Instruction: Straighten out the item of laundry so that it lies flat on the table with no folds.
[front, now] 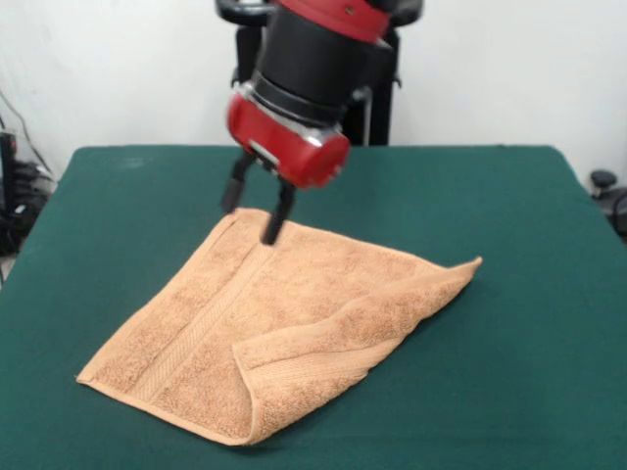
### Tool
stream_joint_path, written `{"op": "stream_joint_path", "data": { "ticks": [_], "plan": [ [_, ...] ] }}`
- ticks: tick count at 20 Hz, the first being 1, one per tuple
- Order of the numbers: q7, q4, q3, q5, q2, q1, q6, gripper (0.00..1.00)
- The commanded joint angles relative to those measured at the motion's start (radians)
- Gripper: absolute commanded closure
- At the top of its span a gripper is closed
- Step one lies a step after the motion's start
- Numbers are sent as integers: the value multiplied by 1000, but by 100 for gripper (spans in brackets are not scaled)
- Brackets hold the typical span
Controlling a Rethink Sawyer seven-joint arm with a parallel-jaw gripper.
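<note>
The orange-tan terry towel lies on the dark green table in the front view, turned like a diamond. Its right part is folded over onto the rest, the folded flap running from the front corner to the right corner. A woven border band runs along the left side. No white label shows. My gripper hangs from the red and black arm above the towel's far corner. Its two dark fingers are spread apart and hold nothing; both fingertips are well above the cloth.
The robot's black pedestal stands behind the table's far edge. Dark cables and gear sit off the table at the left, and a small dark object at the right.
</note>
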Motion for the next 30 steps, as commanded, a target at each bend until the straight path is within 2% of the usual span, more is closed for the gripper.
{"op": "stream_joint_path", "data": {
  "ticks": [1, 10, 17, 25, 30],
  "plan": [
    [-24, 130, 237, -116, -55, -37, -43, 0],
    [97, 158, 269, -201, -23, -42, -163, 0],
    [133, 161, 281, -228, -2, -48, -206, 0],
    [111, 199, 395, -319, 16, -162, -323, 0],
    [91, 219, 476, -405, 32, -264, -385, 0]
  ]
}}
